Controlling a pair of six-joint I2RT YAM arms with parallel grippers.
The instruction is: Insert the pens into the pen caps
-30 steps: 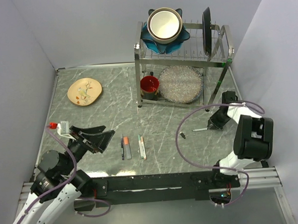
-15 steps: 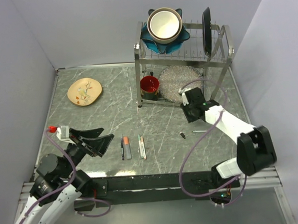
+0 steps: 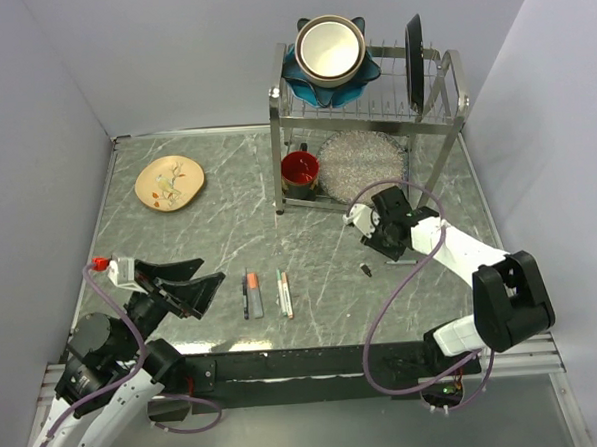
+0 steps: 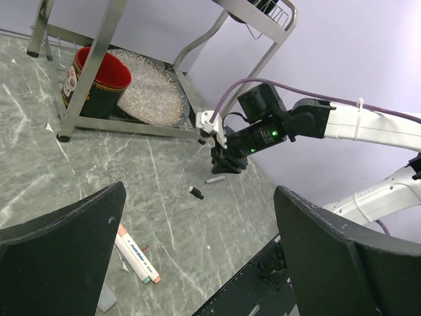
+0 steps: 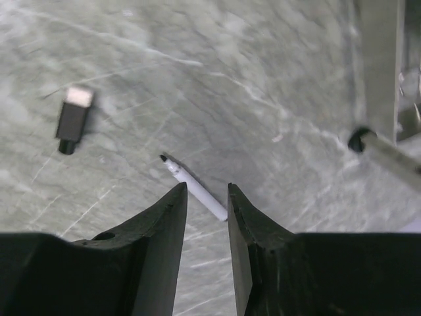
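Note:
A white pen with a bare black tip lies on the marble table, just past my right gripper's tips. That gripper hangs low over it, jaws a little apart with nothing between them. From the left wrist view the same pen shows just below the right gripper. A black pen cap lies loose to the pen's left. Several pens with orange and teal ends lie side by side at the table's front middle. My left gripper hovers wide open, left of them.
A metal dish rack stands at the back right, with a red mug and a clear glass plate under it and a cream-white bowl on top. One rack leg is near the right gripper. A beige plate lies back left.
My right arm has swung in from the right edge to stand over the white pen, its jaws parting a little. The left arm has drifted slightly down and left.

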